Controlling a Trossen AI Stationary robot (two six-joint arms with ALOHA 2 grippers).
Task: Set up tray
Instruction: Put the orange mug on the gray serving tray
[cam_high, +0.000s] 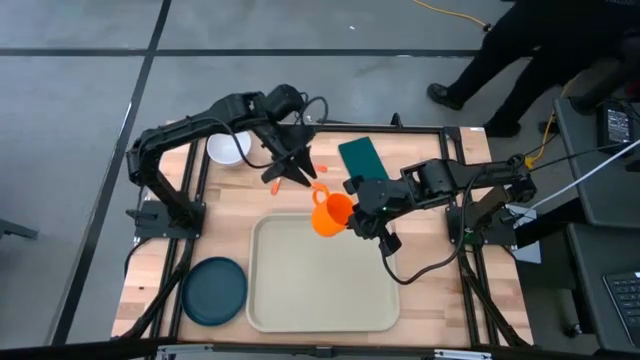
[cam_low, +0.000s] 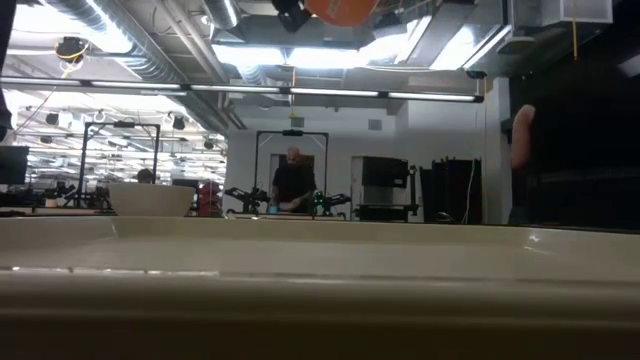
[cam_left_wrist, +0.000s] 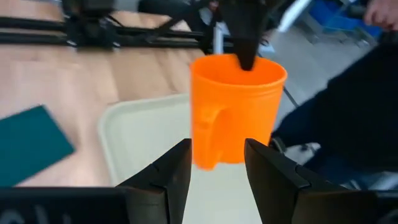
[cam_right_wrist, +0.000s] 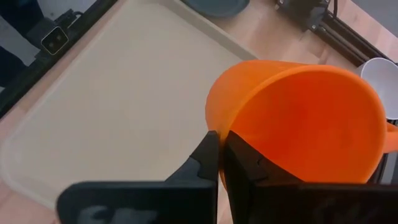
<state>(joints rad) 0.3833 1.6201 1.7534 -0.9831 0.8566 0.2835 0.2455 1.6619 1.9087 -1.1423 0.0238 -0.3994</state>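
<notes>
Large cream rectangular plastic tray (cam_high: 322, 285) with rounded corners and raised rim lies flat on the wooden slatted table (cam_high: 440, 300), near its front edge, nothing resting in it. Right end effector (cam_high: 347, 215) pinches the rim of a bright orange plastic mug (cam_high: 331, 212), fingers pressed together on the wall, mug held aloft over the tray's far edge. Left end effector (cam_high: 300, 178) sits just beside the mug's handle side, fingers (cam_left_wrist: 174, 177) spread apart and clear of the mug (cam_left_wrist: 235, 109), gripping nothing. Dark teal round plate (cam_high: 213, 291) on the table just left of the tray. Dark green rectangular napkin (cam_high: 362, 158) beyond the tray, partly under the right arm. White round bowl (cam_high: 228, 148) at the far left. Small orange pieces (cam_high: 322, 167) near the left end effector, too small to identify. A person in dark clothing (cam_high: 520, 50) stands beyond the table's far right corner.
</notes>
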